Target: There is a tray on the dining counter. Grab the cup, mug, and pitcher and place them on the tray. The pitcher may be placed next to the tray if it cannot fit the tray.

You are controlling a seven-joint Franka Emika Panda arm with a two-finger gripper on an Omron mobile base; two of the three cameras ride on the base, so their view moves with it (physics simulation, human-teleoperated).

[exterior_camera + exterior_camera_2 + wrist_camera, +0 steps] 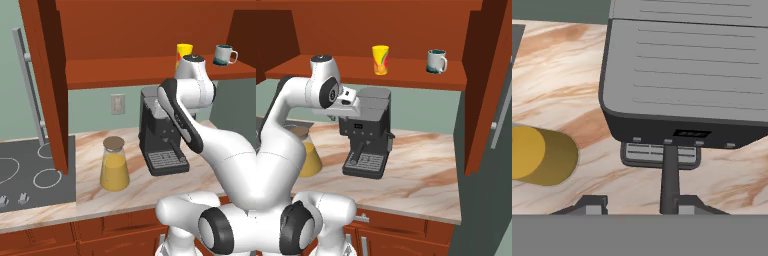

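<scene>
Brown marbled counter held the clear glass pitcher [115, 166] of orange juice beside a black coffee machine [367, 131]. It looked heavy, slippery and breakable; its narrow neck seemed the best hold. The gripper [634, 204] held nothing, fingers partly apart.

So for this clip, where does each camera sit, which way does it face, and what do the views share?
Left base view: behind the arm's left, facing the counter and pitcher; arm rises lower right.
Right base view: behind its right, facing the coffee machine, cup and mug on the shelf; arm lower left.
Hand view: on the hand, looking down at the machine's top; pincer tips at the bottom.
All three share the machine and pitcher.
</scene>
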